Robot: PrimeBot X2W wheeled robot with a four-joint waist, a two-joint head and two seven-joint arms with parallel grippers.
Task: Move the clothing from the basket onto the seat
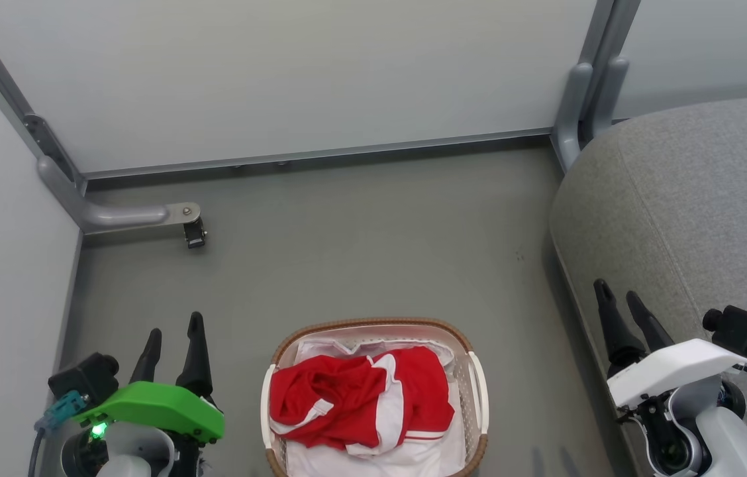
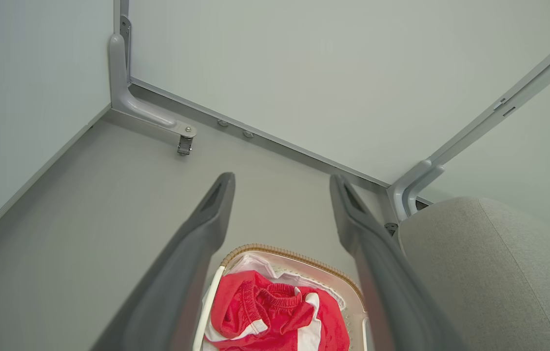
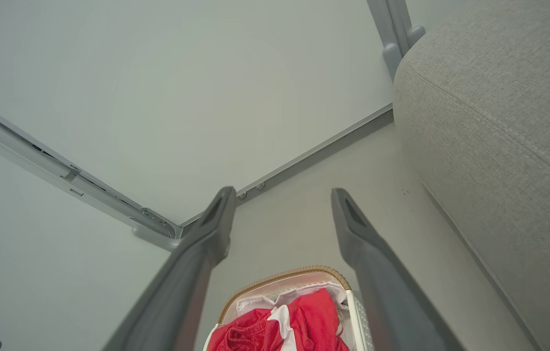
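Observation:
The red clothing [image 1: 360, 397] with white stripes lies bunched in the white basket [image 1: 479, 391], which has a brown rim and stands on the grey floor at the bottom centre. The clothing [image 2: 275, 317] [image 3: 299, 326] and basket rim [image 2: 299, 257] [image 3: 280, 275] also appear low in both wrist views. The grey seat [image 1: 698, 199] [image 2: 489, 273] [image 3: 499, 112] rises on the right. My left gripper [image 1: 175, 331] [image 2: 282, 187] hangs open left of the basket, empty. My right gripper [image 1: 618, 295] [image 3: 282, 200] is open and empty at the seat's front edge, right of the basket.
Pale partition walls [image 1: 281, 73] close the floor at the back and left. A grey metal foot bracket [image 1: 142, 215] juts out at the back left corner, and another post [image 1: 585, 99] stands behind the seat. Bare floor [image 1: 373, 245] lies between the basket and the back wall.

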